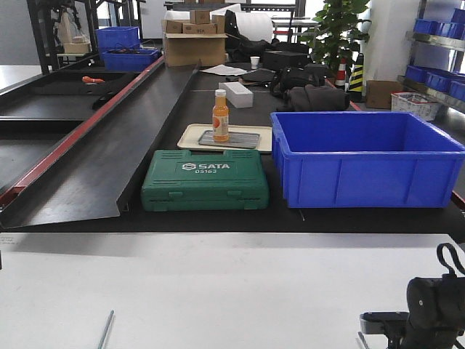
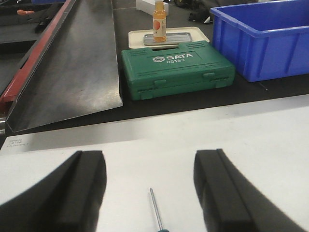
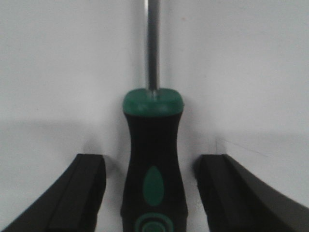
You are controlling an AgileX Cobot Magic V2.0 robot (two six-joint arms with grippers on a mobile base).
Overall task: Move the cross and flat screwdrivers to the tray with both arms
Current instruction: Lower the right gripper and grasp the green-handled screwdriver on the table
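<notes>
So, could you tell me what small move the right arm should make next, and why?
Probably close the right jaws on the screwdriver: its handle lies centred between them, they stand open with a gap on each side, so nothing is gripped yet.

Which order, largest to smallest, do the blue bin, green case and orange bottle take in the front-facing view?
1. blue bin
2. green case
3. bottle; it stands farther back, which makes it look somewhat smaller, but the rank is still clear.
</notes>
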